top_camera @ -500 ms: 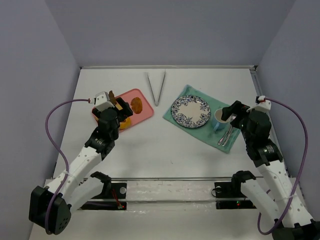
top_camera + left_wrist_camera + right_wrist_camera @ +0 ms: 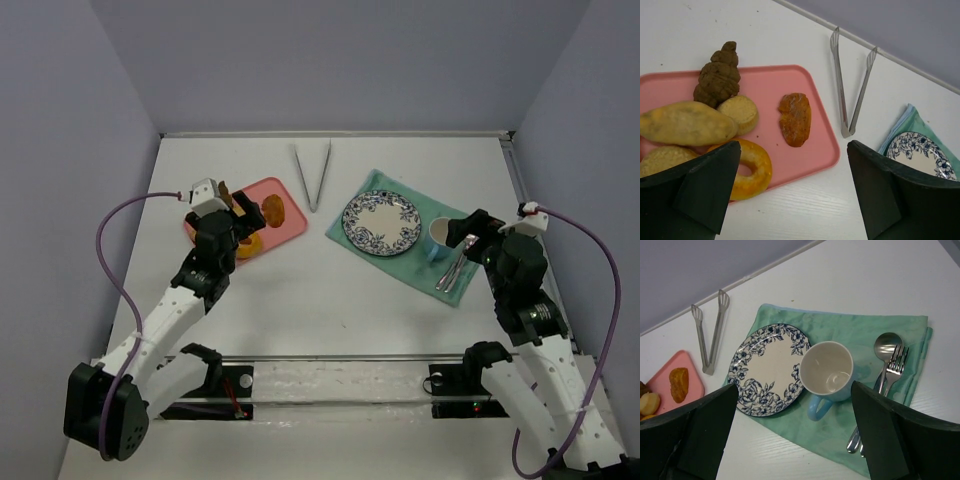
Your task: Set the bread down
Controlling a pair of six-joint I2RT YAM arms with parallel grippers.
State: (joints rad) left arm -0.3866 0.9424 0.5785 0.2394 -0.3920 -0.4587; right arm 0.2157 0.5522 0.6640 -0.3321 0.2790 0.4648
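The bread (image 2: 795,119), a small oval orange-brown bun, lies alone on the right part of the pink tray (image 2: 810,150), apart from the other pastries. It also shows as the bread (image 2: 273,209) from above and the bread (image 2: 679,384) at the far left of the right wrist view. My left gripper (image 2: 792,150) hovers open over the tray's near edge, nothing between its fingers; from above the left gripper (image 2: 238,222) sits over the tray's left half. The floral plate (image 2: 381,222) lies bare on a green cloth. My right gripper (image 2: 795,390) hangs open above plate (image 2: 769,369) and mug.
Metal tongs (image 2: 312,175) lie between tray and plate. A blue mug (image 2: 827,371), a spoon and a fork (image 2: 887,365) rest on the green cloth (image 2: 840,325). A ring doughnut (image 2: 747,167), pale rolls (image 2: 685,122) and a dark cone pastry (image 2: 717,75) crowd the tray's left.
My right arm has drawn slightly to the right and toward the near edge. The left gripper has shifted only a little over the tray. The bread has not moved.
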